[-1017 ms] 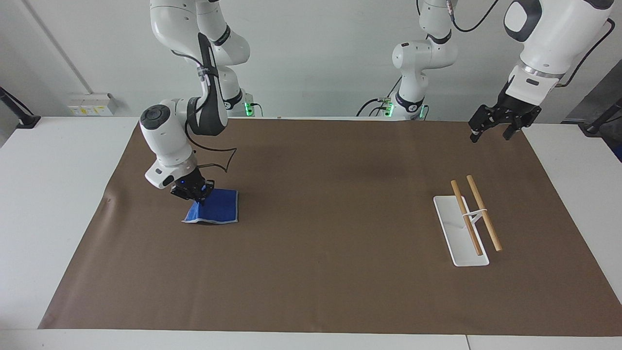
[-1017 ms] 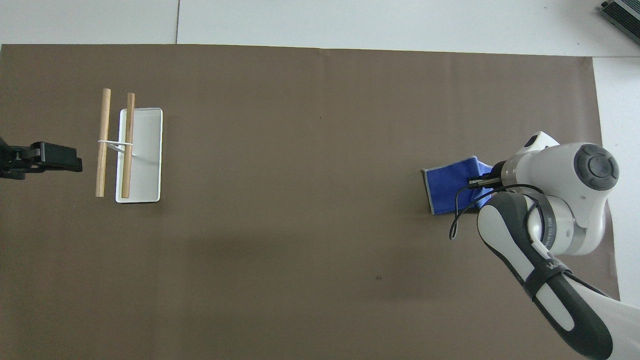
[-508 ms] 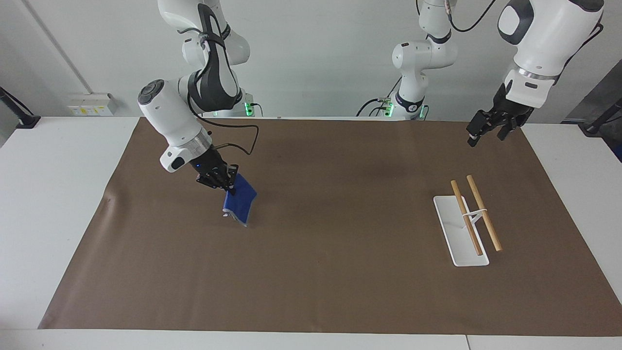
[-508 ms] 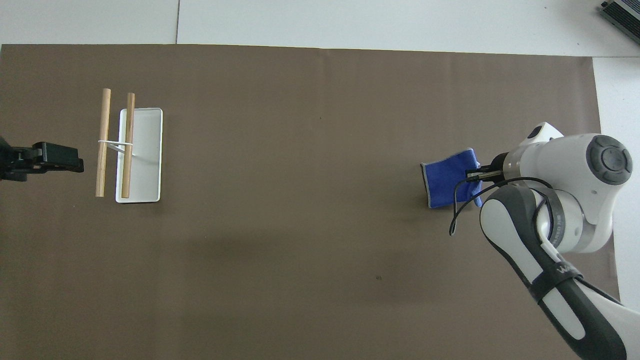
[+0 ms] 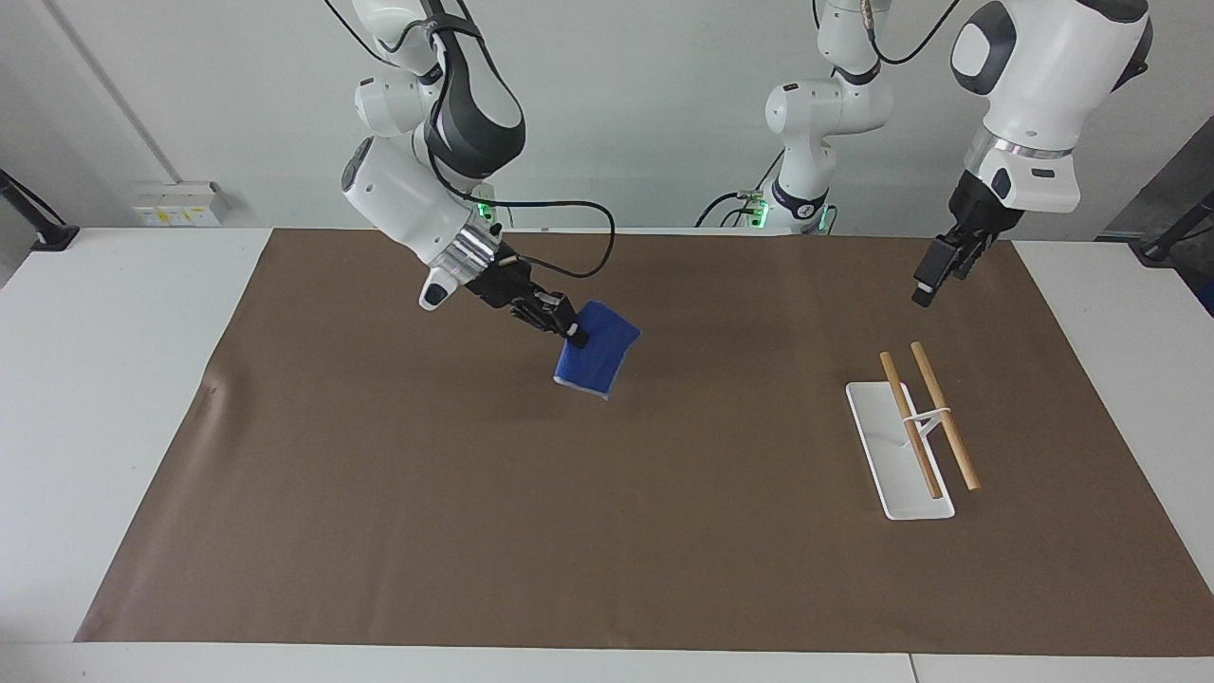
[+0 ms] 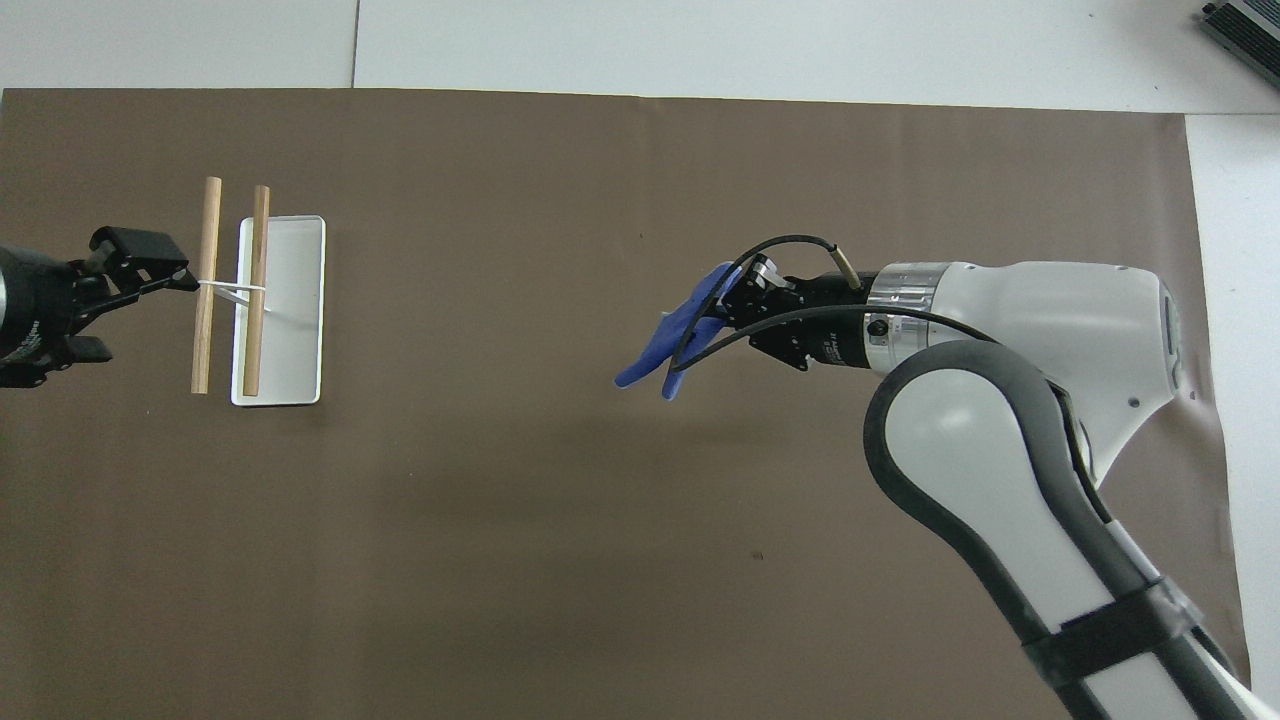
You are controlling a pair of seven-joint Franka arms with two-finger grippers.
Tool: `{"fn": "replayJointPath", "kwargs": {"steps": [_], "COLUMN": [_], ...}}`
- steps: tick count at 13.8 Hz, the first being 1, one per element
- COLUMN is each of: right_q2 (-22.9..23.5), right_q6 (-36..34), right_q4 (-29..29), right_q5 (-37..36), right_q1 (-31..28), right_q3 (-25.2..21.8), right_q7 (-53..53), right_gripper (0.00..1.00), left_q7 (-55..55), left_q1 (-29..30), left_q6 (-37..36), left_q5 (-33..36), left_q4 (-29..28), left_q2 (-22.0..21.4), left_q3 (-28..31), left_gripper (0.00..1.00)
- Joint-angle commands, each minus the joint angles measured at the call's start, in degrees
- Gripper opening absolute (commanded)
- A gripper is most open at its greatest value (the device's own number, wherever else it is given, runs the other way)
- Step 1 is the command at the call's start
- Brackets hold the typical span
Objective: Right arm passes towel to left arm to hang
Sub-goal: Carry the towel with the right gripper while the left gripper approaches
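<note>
You have a royal-blue towel (image 5: 596, 360) with a thin pale grey edge, pinched at one corner in the black right gripper (image 5: 566, 329). The arm leading back from that gripper is white with dark grey panels and a silver wrist ring. Under the gripper lies a plain brown table mat (image 5: 607, 531), on a white table (image 5: 104, 398). The left gripper (image 5: 934, 270) is black too, on a white arm. Near it stands a white rack (image 5: 896, 451) carrying two light tan wooden rods (image 5: 944, 415). Small green lights glow at the arm bases.
</note>
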Motion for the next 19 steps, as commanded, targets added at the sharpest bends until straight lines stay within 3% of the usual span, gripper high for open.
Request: {"fn": "replayJointPath", "kwargs": {"steps": [1,3,6,8,11,19], "right_q2": [1.39,1.39,1.65,3.49,6.31,6.75], "right_q6": [6.35,8.39,10.05,16.36,21.04,21.14], "right_q4": [1.34,2.12,3.00,5.54,8.36,9.25], "right_q5": [9.70,19.10,26.95,27.41,27.32,27.41], "right_q1": [4.82,7.46,9.56,13.07,16.34,17.22], "right_q3": [-0.01,-0.01,0.78,0.87,0.87,0.96], "right_q7": [6.16,7.32,11.43,18.36,20.50,27.97], "right_gripper": [0.00,0.00,0.00,0.00,0.00,0.00], "left_q7": [-10.82,-16.53,-24.98,-31.12,-38.34,-51.97], "left_q1": [-0.54,-0.63,-0.71,-0.71,-0.89,-1.07], "left_q6": [4.15,5.22,8.10,12.58,14.96,16.21], "left_q5": [-0.58,-0.67,-0.76,-0.85,-1.02,-2.08], "left_q4": [-3.55,-3.99,-7.05,-10.74,-11.02,-10.85], "left_q2": [-2.61,-2.70,-4.01,-5.51,-5.78,-5.87], "left_q3": [-0.17,-0.87,-2.28,-4.29,-7.19,-12.64], "left_gripper": [1.00,1.00,1.00,1.00,1.00,1.00]}}
